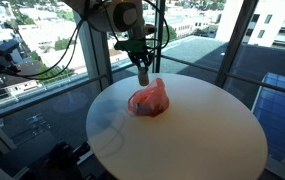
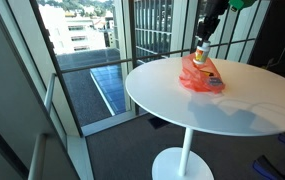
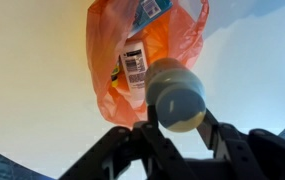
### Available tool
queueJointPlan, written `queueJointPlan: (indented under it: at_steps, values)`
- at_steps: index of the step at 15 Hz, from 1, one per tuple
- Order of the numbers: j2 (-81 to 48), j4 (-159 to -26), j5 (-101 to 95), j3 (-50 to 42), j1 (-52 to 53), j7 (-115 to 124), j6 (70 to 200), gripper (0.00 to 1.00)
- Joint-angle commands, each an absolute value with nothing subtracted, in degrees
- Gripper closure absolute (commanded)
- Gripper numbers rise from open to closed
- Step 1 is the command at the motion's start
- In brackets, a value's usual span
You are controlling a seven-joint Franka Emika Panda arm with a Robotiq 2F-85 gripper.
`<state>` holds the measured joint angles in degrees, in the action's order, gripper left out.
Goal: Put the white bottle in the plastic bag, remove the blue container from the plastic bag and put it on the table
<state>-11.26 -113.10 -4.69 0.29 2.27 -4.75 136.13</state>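
Note:
An orange-red plastic bag (image 1: 150, 99) lies on the round white table (image 1: 182, 140); it also shows in the other exterior view (image 2: 199, 75) and in the wrist view (image 3: 112, 70). My gripper (image 3: 178, 118) is shut on the white bottle (image 3: 175, 95), which I see end-on just above the bag's edge. In both exterior views the gripper (image 1: 142, 72) (image 2: 203, 47) holds the bottle upright right over the bag. Inside the bag a container with a barcode label (image 3: 132, 62) and a blue item (image 3: 149, 9) show through the opening.
The table stands by tall windows with a railing (image 2: 57, 85). The table's edge (image 1: 92, 130) is well away from the bag's side. Bare table surface (image 2: 232, 110) lies in front of the bag.

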Motion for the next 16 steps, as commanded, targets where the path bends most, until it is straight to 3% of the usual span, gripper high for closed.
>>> queueJointPlan:
  at_steps: [1, 16]
  values:
    - [-11.3, -112.4, -5.1, -0.5, 1.0, -3.4, 136.2, 0.82]
    - [-17.9, -111.1, -4.2, -0.4, -0.1, -4.7, 136.9, 0.82]
